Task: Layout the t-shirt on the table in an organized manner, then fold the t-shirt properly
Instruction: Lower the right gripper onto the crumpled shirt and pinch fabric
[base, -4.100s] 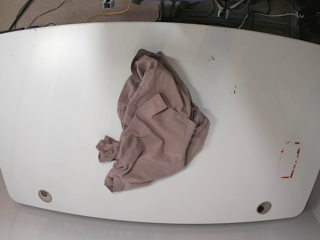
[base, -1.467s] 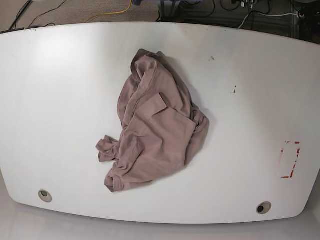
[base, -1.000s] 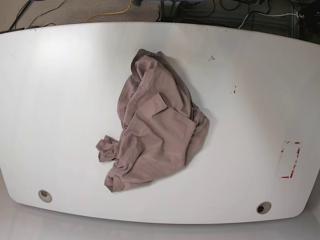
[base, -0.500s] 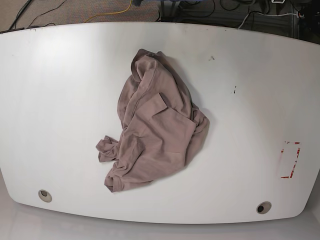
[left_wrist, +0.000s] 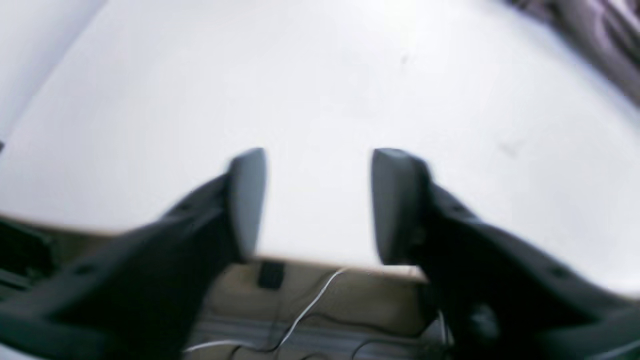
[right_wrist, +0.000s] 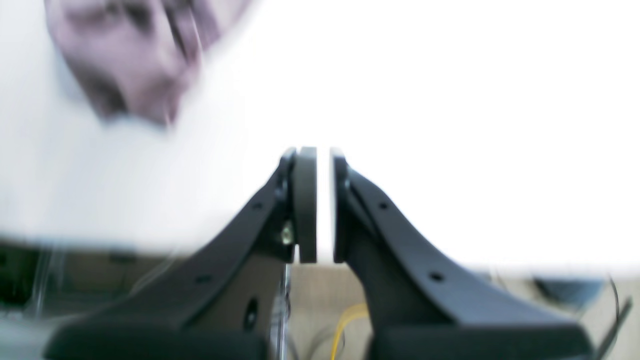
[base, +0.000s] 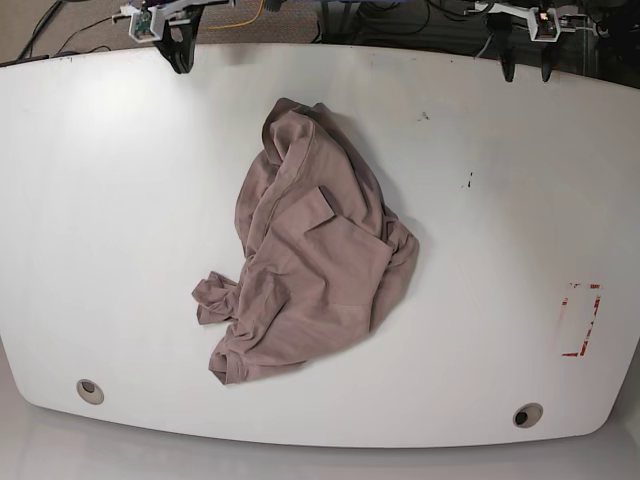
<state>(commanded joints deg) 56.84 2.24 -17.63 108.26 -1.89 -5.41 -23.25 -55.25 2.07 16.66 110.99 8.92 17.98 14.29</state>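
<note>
A dusty mauve-brown t-shirt (base: 310, 265) lies crumpled in a loose heap near the middle of a glossy white desk (base: 120, 220), well apart from both sets of fingers, which sit at the desk's far edge. The left gripper (left_wrist: 317, 205) has its dark fingers (left_wrist: 247, 200) spread wide with nothing between them; the shirt shows only as a blurred fold off to their upper right. The right gripper (right_wrist: 323, 205) has its fingers nearly together, a narrow slit between the pads, holding nothing; the shirt is a blur up and to their left. The cloth looks soft, light and limp, full of wrinkles and overlapping folds, so it should drape and drag when lifted. Exposed hems or the sleeve edge at the heap's rim seem the likeliest places to pinch.
</note>
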